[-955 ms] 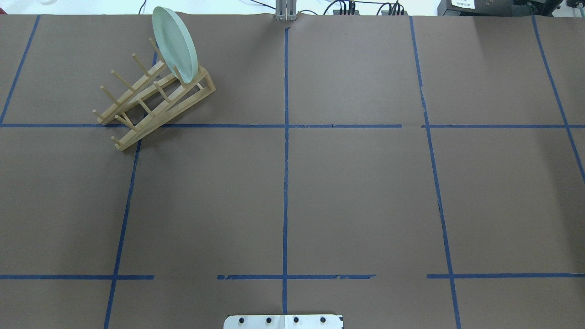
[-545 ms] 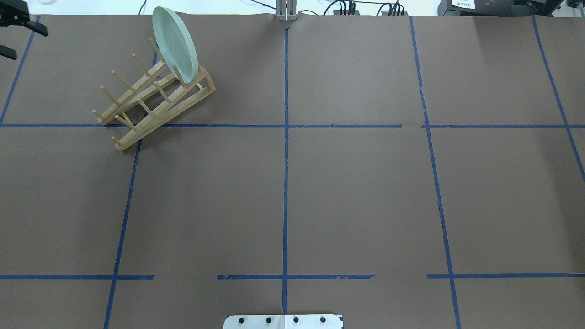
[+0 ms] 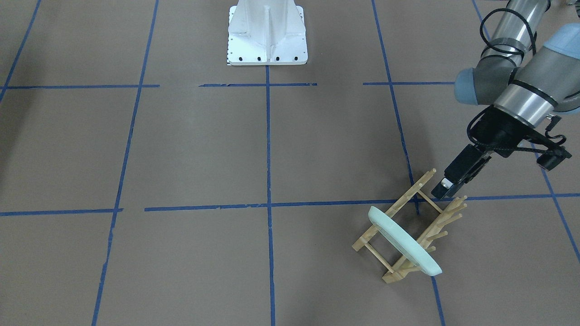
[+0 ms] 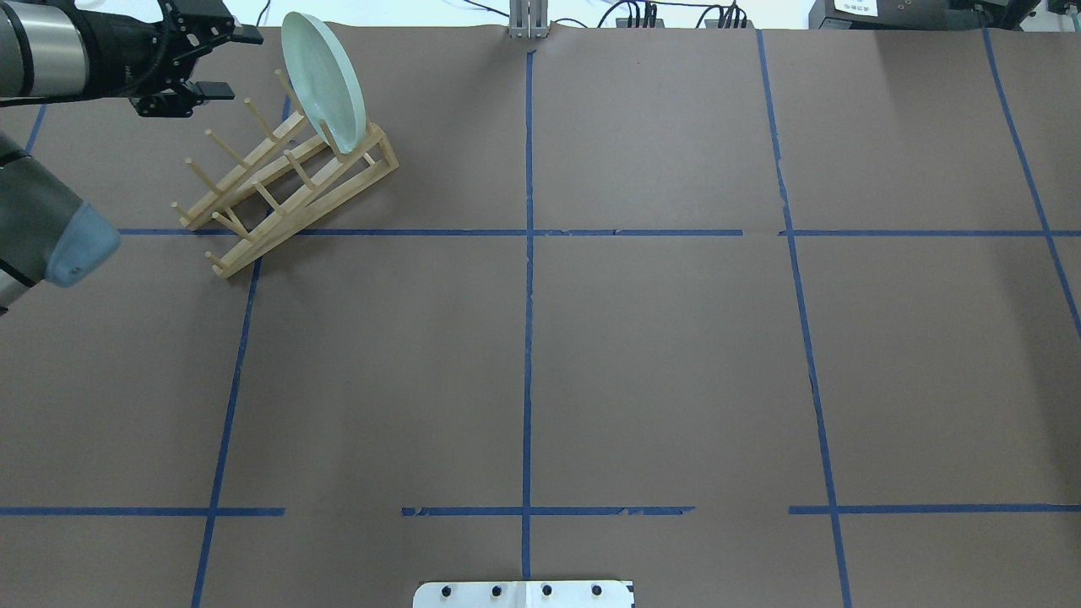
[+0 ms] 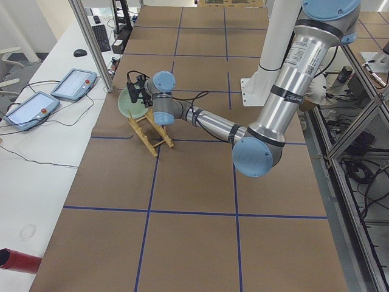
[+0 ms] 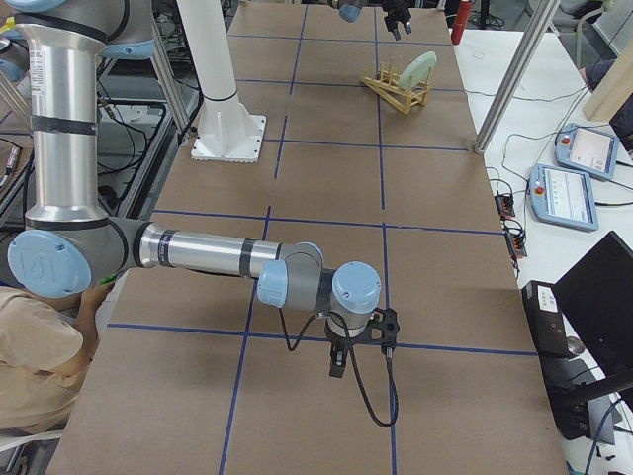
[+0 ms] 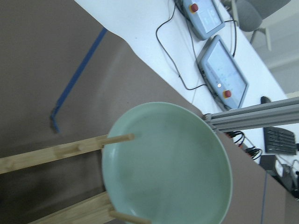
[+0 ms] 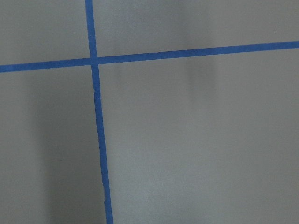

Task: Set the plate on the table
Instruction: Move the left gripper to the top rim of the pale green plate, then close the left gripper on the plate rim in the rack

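The pale mint-green plate (image 4: pixel 323 80) stands on edge in the end slot of the wooden peg rack (image 4: pixel 287 181), at the far left of the brown table (image 4: pixel 659 355). It also shows in the front view (image 3: pixel 403 240) and fills the left wrist view (image 7: pixel 173 168). My left gripper (image 4: pixel 243 61) is open and empty, just left of the plate and above the rack's pegs, not touching either. In the front view it (image 3: pixel 446 188) hangs over the rack's far end. My right gripper (image 6: pixel 336 361) shows only in the exterior right view, low over the table; it is open.
The white robot base (image 3: pixel 267 34) stands at the table's near middle edge. Blue tape lines grid the table. A metal post (image 4: pixel 528 21) and cables sit at the far edge. Tablets (image 7: pixel 219 70) lie on the white bench beyond the plate.
My left arm has come in from the view's left edge and moved right, bringing its open gripper up beside the plate. The plate and rack have not moved.
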Tool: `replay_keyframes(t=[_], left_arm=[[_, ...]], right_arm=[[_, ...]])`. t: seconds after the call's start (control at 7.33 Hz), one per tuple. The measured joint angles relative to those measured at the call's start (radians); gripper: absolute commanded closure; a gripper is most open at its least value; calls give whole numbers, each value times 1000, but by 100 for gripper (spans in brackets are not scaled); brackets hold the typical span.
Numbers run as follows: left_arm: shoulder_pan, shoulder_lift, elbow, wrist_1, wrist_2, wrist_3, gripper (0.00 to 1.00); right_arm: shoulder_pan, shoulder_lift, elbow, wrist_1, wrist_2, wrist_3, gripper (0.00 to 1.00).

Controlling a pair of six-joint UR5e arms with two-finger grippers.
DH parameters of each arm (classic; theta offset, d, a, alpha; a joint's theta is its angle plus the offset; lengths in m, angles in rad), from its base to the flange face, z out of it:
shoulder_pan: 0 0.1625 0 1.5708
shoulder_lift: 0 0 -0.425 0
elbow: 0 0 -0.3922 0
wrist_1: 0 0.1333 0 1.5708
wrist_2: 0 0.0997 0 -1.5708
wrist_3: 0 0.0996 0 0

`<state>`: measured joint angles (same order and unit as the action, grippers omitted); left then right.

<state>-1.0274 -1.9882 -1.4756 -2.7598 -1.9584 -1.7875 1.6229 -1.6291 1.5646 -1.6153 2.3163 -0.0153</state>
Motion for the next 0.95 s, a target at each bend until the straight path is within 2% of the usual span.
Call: replay_keyframes(t=[0.14, 0.55, 0.68, 0.82, 0.95], left_arm=[[23, -44, 51, -58, 78, -25, 10], [71, -116, 126, -91, 197, -51, 23], [88, -119, 136, -88, 210, -45, 42], [97, -119, 142, -86, 214, -37, 89], [100, -120, 144, -84, 215, -29, 100]], right_arm=[[0, 0, 0, 0, 0, 0, 0], [0, 0, 0, 0, 0, 0, 0], [0, 0, 0, 0, 0, 0, 0], [0, 0, 0, 0, 0, 0, 0], [0, 0, 0, 0, 0, 0, 0]])
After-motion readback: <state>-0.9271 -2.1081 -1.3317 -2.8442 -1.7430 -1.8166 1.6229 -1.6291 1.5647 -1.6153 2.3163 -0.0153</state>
